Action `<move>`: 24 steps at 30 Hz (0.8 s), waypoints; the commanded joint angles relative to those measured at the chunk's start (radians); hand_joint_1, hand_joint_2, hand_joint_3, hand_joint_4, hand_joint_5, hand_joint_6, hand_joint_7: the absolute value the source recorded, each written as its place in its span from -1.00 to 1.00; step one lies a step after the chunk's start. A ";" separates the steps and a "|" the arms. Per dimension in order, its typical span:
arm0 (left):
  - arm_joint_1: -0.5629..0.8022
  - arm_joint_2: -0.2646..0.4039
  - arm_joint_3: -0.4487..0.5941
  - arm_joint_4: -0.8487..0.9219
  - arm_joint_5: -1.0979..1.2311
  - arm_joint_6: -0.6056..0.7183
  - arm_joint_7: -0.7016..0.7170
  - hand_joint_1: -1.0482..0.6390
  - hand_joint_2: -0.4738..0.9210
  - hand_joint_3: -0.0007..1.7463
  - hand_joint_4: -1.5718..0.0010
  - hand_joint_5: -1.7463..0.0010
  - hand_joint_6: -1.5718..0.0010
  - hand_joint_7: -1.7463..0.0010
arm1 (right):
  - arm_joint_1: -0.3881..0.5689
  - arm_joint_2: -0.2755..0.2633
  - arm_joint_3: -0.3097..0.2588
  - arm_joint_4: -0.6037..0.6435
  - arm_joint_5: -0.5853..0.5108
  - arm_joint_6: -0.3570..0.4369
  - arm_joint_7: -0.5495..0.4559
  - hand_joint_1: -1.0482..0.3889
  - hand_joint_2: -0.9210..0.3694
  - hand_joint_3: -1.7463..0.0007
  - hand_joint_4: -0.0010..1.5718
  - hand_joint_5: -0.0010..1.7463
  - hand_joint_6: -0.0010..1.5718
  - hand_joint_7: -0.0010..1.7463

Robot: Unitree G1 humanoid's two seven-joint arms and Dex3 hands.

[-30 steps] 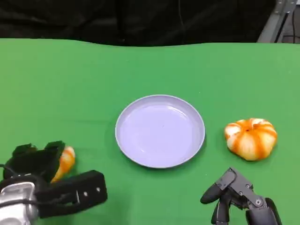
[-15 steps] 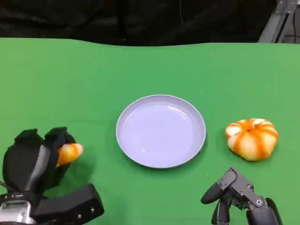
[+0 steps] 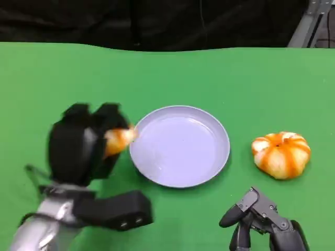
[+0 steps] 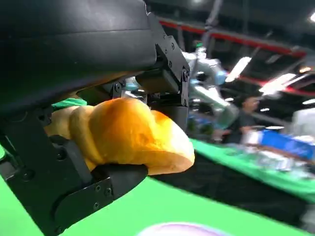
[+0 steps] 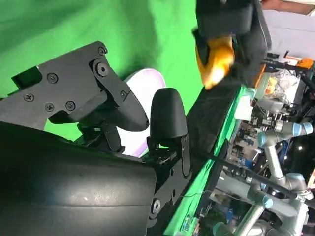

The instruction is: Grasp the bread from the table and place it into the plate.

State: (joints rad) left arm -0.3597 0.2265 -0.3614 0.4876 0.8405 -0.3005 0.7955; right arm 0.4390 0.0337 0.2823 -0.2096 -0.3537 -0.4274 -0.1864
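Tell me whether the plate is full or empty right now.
Empty. The head view shows the plate with a bare lavender inside; the bread is in the left hand, at the plate's rim, not in it.

Open green table (image 3: 172, 73) beyond plate (image 3: 179, 146); plate interior bare. Striped bread (image 3: 281, 154) right of plate, well apart; right hand (image 3: 260, 225) near front edge.

Head view: bright, even overhead light, soft shadows under plate (image 3: 179, 146) and round bun (image 3: 281, 154). Left hand (image 3: 86, 144) smeared by motion blur. Left wrist view: bread (image 4: 125, 135) sharp, background hall blurred, ceiling strip lights glaring. Right wrist view: near black shell dim, defocused.
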 commanded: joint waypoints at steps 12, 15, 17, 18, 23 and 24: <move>-0.341 -0.170 -0.129 0.319 -0.060 -0.002 -0.255 0.09 0.03 0.43 -0.18 -0.86 -0.04 -0.57 | 0.017 -0.006 0.003 -0.011 0.017 -0.010 0.006 0.28 -0.52 -0.70 -0.07 1.00 -0.42 1.00; -0.368 -0.166 -0.134 0.271 -0.115 0.077 -0.556 -0.02 0.54 -0.25 0.31 -0.27 0.35 0.25 | 0.022 -0.006 0.001 -0.016 0.016 -0.008 0.005 0.28 -0.52 -0.69 -0.07 1.00 -0.42 1.00; -0.373 -0.162 -0.135 0.226 -0.132 0.134 -0.699 -0.10 0.83 -0.64 0.61 0.03 0.57 0.58 | 0.024 -0.006 0.000 -0.017 0.016 -0.009 0.004 0.29 -0.52 -0.69 -0.08 1.00 -0.42 1.00; -0.375 -0.161 -0.138 0.199 -0.132 0.181 -0.774 -0.16 0.93 -0.78 0.75 0.14 0.66 0.70 | 0.024 -0.005 -0.001 -0.017 0.017 -0.010 0.003 0.29 -0.52 -0.69 -0.08 1.00 -0.42 1.00; -0.381 -0.113 -0.175 0.077 -0.123 0.326 -1.090 -0.70 1.00 -0.72 1.00 0.74 0.96 0.87 | 0.036 -0.006 0.003 -0.039 0.010 -0.004 0.005 0.31 -0.52 -0.68 -0.10 1.00 -0.43 1.00; -0.380 -0.101 -0.179 0.055 -0.125 0.341 -1.138 -0.75 1.00 -0.68 1.00 0.78 0.98 0.88 | 0.039 -0.007 0.002 -0.041 0.006 -0.007 0.003 0.31 -0.52 -0.68 -0.11 1.00 -0.44 1.00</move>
State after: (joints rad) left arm -0.7225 0.0826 -0.5246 0.5963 0.7173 0.0005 -0.2331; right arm 0.4644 0.0345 0.2866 -0.2274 -0.3458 -0.4319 -0.1793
